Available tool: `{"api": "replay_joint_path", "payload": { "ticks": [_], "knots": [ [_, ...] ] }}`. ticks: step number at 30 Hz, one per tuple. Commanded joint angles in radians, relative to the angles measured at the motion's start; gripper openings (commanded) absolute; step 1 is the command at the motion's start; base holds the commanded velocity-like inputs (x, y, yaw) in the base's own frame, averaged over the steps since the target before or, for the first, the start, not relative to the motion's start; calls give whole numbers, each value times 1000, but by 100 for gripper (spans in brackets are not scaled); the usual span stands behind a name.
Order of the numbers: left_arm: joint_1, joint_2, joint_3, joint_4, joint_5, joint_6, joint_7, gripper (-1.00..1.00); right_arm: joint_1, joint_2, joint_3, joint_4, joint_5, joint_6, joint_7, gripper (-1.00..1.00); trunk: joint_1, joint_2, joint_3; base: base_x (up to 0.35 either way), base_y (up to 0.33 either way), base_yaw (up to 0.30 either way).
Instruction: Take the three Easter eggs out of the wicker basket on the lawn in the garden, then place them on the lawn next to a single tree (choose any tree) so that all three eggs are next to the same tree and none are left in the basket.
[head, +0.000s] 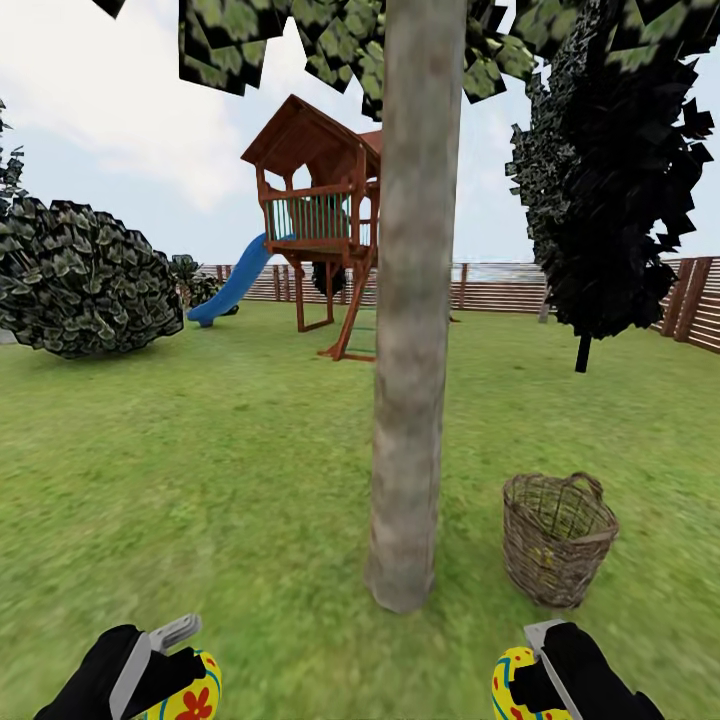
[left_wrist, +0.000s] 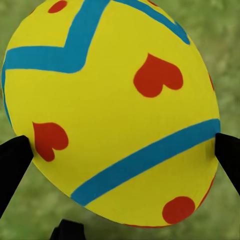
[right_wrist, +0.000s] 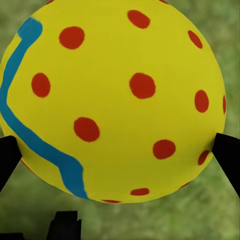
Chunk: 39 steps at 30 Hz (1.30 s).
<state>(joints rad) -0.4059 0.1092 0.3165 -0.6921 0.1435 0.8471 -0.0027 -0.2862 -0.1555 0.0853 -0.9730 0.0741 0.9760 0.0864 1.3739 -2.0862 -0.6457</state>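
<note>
On the lawn (head: 200, 480), near its middle as the head view frames it, we see a tree (head: 412, 330) with a thick, straight grey-brown trunk rising out of the grass. Just to the right of its foot stands a wicker basket (head: 556, 540), upright and apart from the trunk; its inside is too dim for us to tell what it holds. At the bottom of the head view our left gripper (head: 165, 675) closes on an egg with red flowers (head: 195, 695). The left wrist view shows this egg (left_wrist: 112, 112) as yellow, crossed by blue stripes and marked with red hearts and dots, with a dark fingertip (left_wrist: 12, 165) pressed against each side. Our right gripper (head: 535, 685) likewise clamps an egg with red dots (head: 515, 685). In the right wrist view this second egg (right_wrist: 115, 100) is yellow, with red dots and one wavy blue line, and the black fingers (right_wrist: 227, 155) touch both of its flanks. Both eggs hang above blurred green grass, near the tree's foot. Behind the tree stands a wooden play tower (head: 320, 200) with a blue slide (head: 235, 280). A slatted fence (head: 500, 287) closes the far edge of the lawn. A leafy bush (head: 85, 280) sits at the far left, and a black-leaved tree (head: 610, 180) at the far right.
</note>
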Motion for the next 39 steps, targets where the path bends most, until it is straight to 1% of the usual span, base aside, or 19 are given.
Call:
{"api": "replay_joint_path", "payload": {
  "ticks": [1,9,11,23,26,29,33,39],
  "knots": [
    [-1,0,3,-1,4,5,0,-100,-1,-1,2,-1,9,4,9,-100,4,-8,-4,0,0,0],
    [-1,-1,2,-1,4,5,0,-100,-1,-1,2,-1,9,4,9,-100,34,-64,-29,0,0,0],
    [-1,-1,3,-1,4,5,-1,-100,-1,-1,2,-1,9,4,9,-100,34,-64,-29,11,0,0],
    [-1,-5,-5,0,5,4,1,-100,-1,-1,2,-1,9,4,9,-100,34,-64,-29,334,0,0],
    [-1,-6,-5,-1,5,4,1,-100,-1,-1,2,-1,9,4,9,-100,34,-64,-29,78,0,0],
    [-1,-8,-5,0,4,4,3,-100,-1,-1,2,-1,9,4,9,-100,46,-85,-39,8,0,0],
    [-1,0,1,-1,4,4,1,-100,-1,-1,2,-1,9,4,9,-100,61,-113,-51,0,0,0],
    [-1,-2,-1,0,4,4,2,-100,-1,-1,2,-1,9,4,9,-100,84,-155,-70,0,0,0]
  ]
}}
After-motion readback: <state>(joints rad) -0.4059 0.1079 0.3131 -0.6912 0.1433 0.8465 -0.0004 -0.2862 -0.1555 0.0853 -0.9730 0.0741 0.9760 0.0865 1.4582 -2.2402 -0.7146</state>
